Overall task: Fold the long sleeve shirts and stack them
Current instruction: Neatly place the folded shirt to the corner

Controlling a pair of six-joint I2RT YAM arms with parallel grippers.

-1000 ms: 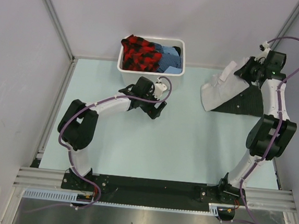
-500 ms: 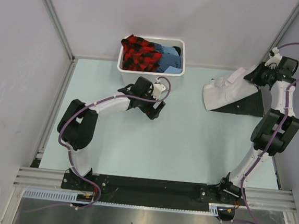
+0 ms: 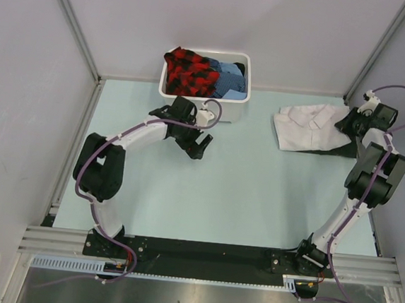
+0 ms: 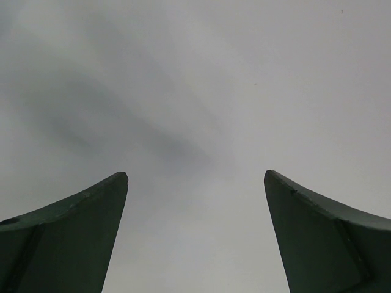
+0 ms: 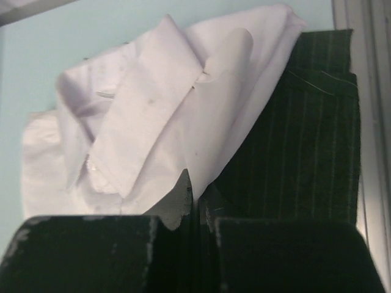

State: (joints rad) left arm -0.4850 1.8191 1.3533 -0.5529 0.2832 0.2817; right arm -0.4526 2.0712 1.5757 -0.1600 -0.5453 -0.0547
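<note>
White shirt [image 3: 307,127] lies roughly folded atop striped shirt [image 5: 305,152] at two o'clock, right hand [image 5: 194,204] pinching its edge; tub [image 3: 249,77] contents apparently outstanding.

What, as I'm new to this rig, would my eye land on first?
The red-and-black plaid cloth heaped in the white tub at the far edge stands out most. At far right, the white shirt lies over the dark striped shirt, its edge pinched in the shut right gripper; the left gripper gapes open near the tub.

White arms [image 3: 139,133], black joints [image 3: 100,172] — purple cables [image 3: 396,87].
</note>
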